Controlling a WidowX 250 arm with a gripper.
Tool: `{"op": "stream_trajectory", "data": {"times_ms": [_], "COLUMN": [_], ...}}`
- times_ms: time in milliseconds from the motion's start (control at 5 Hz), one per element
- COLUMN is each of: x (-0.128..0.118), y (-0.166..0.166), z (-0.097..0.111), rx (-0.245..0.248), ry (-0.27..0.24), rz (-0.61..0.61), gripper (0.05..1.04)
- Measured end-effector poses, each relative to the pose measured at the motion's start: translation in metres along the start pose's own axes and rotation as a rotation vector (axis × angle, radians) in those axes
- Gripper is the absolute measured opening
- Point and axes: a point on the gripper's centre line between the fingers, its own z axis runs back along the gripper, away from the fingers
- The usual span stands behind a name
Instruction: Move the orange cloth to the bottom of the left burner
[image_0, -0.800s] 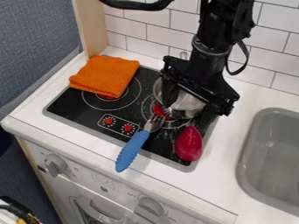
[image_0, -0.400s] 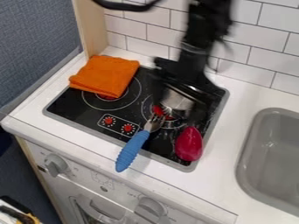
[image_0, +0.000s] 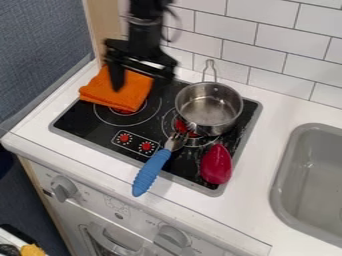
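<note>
The black gripper (image_0: 139, 83) hangs over the right part of the folded orange cloth (image_0: 100, 91), its two fingers spread wide with nothing seen between them. Whether it touches the cloth I cannot tell. The cloth lies at the stove's back left corner, partly on the white counter edge and over the upper part of the left burner (image_0: 137, 117). The front of that burner's ring and a bit of its red centre show below the cloth.
A metal pot (image_0: 210, 107) sits on the right burner, handle toward the tiled wall. A blue-handled fork (image_0: 152, 171) crosses the stove's front edge, near a dark red object (image_0: 216, 164). A grey sink (image_0: 310, 175) is at the right.
The arm has swung left from above the pot to above the cloth, uncovering the pot. The cloth, pot, fork and red object have not moved.
</note>
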Motion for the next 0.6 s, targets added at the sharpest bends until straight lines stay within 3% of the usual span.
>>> {"op": "stream_trajectory", "data": {"times_ms": [200,600], "x": [0.02,0.059], "y": [0.029,0.05], "z": [-0.016,-0.043], "rx": [-0.027,-0.045], "ry": [-0.032,-0.096], "rz": [-0.007,-0.07], "gripper": [1.001,1.001]}}
